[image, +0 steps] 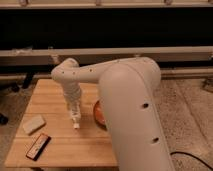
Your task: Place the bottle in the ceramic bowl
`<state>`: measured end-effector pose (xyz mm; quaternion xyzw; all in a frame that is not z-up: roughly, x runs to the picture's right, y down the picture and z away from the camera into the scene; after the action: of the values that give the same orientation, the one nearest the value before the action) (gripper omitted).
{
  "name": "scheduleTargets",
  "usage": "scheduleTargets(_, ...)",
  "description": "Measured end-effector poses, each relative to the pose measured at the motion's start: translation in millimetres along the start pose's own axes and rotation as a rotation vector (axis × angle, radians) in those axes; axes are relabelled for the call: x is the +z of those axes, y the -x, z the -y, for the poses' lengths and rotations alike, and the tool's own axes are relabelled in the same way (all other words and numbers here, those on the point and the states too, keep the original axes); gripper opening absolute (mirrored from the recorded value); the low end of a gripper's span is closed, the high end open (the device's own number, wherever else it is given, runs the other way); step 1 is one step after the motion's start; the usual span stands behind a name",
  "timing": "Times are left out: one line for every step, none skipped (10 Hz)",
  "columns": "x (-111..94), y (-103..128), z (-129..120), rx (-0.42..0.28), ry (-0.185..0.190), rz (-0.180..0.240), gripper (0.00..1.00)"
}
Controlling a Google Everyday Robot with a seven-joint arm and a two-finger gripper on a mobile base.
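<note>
My gripper (pixel 74 114) points down over the middle of the wooden table (pixel 60 150). It is shut on the bottle (pixel 75 123), a slim whitish bottle that hangs below the gripper with its small white cap lowest, just above the tabletop. The ceramic bowl (pixel 98 114) stands just right of the gripper. Only a strip of its orange-red inside and its left rim shows; the rest is hidden behind my big white arm (pixel 130 110). The bottle is left of the bowl's rim, outside the bowl.
A flat beige block (pixel 33 124) lies at the table's left. A dark flat object with a red stripe (pixel 38 146) lies near the front left corner. A dark wall with rails runs behind the table. Speckled floor lies on the right.
</note>
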<state>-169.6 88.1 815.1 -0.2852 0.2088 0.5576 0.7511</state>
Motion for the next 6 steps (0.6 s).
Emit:
scheduleTargets(-4, 1, 5, 0.015, 0.003, 0.008, 0.00)
scheduleTargets(-9, 3, 17, 0.046, 0.006, 0.020, 0.00)
scheduleTargets(-13, 4, 32, 0.078, 0.005, 0.027, 0.00)
scheduleTargets(-16, 5, 45, 0.108, 0.008, 0.036, 0.00)
scheduleTargets(-20, 5, 62, 0.142, 0.007, 0.044, 0.00)
scheduleTargets(-22, 3, 76, 0.174, 0.007, 0.049, 0.00)
